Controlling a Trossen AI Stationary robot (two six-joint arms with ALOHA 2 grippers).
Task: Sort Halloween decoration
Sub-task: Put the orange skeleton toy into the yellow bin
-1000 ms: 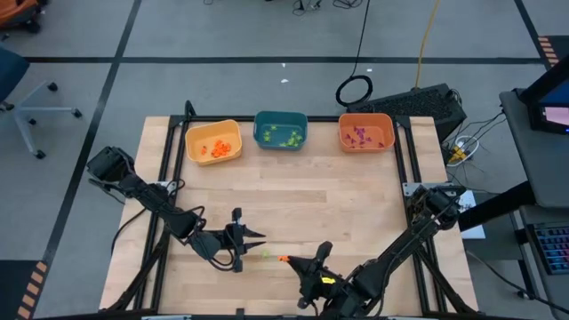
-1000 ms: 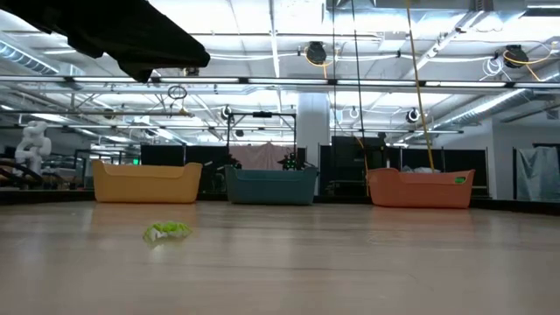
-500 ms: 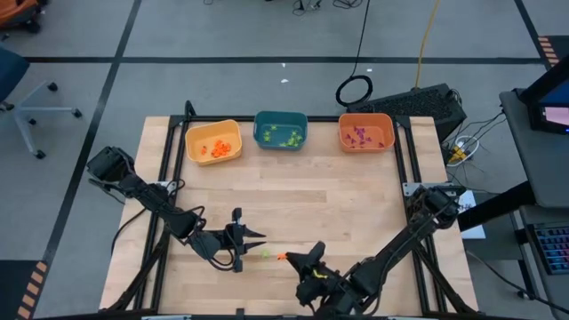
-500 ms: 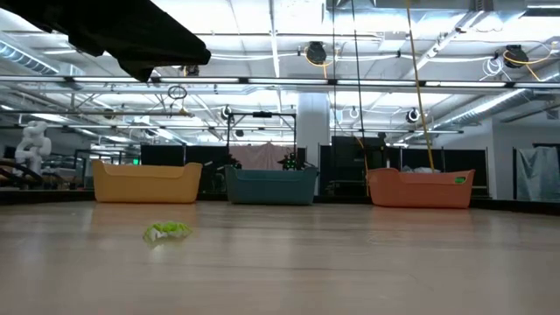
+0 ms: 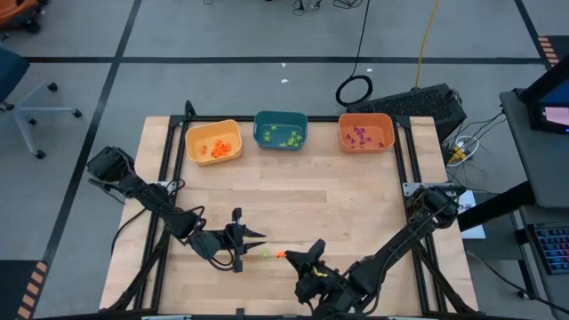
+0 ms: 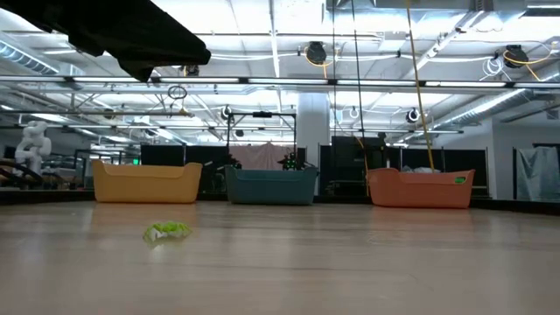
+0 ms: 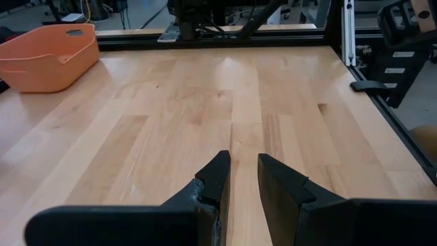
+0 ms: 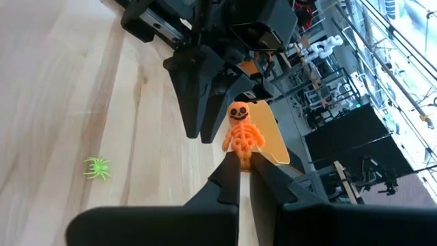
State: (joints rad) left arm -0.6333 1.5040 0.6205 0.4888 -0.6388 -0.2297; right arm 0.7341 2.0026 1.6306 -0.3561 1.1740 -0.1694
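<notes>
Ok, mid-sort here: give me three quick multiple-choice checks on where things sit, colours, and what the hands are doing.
1. Where does the green spider lie?
A. in the teal bin
B. loose on the table
C. in the left hand

2. What colour is the bin with the purple trinkets?
A. orange
B. yellow
C. teal

3. What is the right hand doing?
A. open and empty
B. shut on nothing
C. shut on the orange skeleton

Answers: 1 B, it rests on bare wood near the left hand. 2 A, the rightmost bin is orange. 3 C, the right wrist view shows the skeleton pinched between the fingertips.
</notes>
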